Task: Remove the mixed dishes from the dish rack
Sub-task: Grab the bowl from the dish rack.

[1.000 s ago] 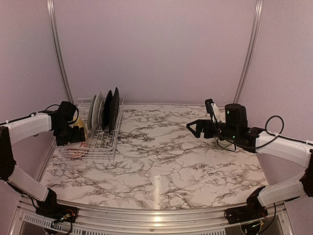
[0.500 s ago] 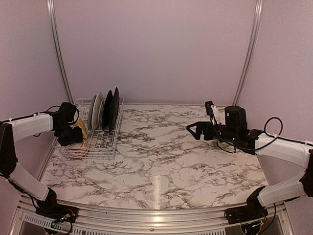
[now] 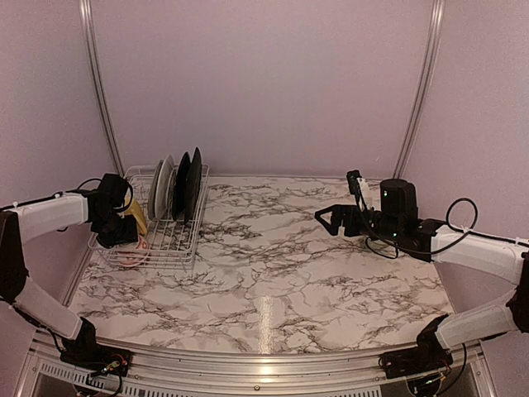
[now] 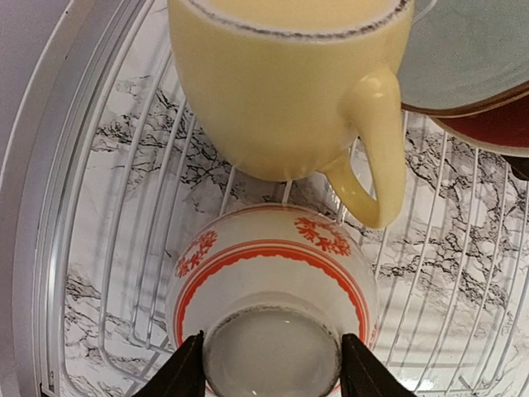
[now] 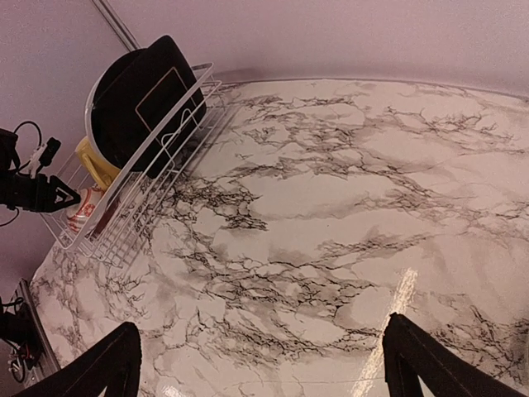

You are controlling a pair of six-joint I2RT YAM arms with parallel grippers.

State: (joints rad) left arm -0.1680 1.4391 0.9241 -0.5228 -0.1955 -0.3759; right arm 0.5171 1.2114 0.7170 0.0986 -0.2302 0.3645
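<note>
In the left wrist view a small red-and-white patterned bowl (image 4: 273,281) lies upside down on the dish rack (image 4: 50,207). My left gripper (image 4: 273,368) is closing on its foot ring, one finger at each side. Just beyond it lies a yellow mug (image 4: 281,83), handle to the right, with a pale green bowl (image 4: 471,50) and a red plate (image 4: 496,132) at the upper right. From above, the rack (image 3: 178,240) stands at the table's left edge with black plates (image 3: 192,182) upright in its slots. My right gripper (image 3: 328,219) hangs open above the marble, right of centre.
The rack (image 5: 140,223) sits close to the left wall and its metal rail (image 3: 99,99). Marble tabletop (image 3: 273,265) stretches between the rack and my right arm. The rack's low wire side (image 4: 124,273) runs close along the bowl's left.
My left gripper is closing from wide open onto the bowl's foot. My right arm has settled slightly lower and stays open.
</note>
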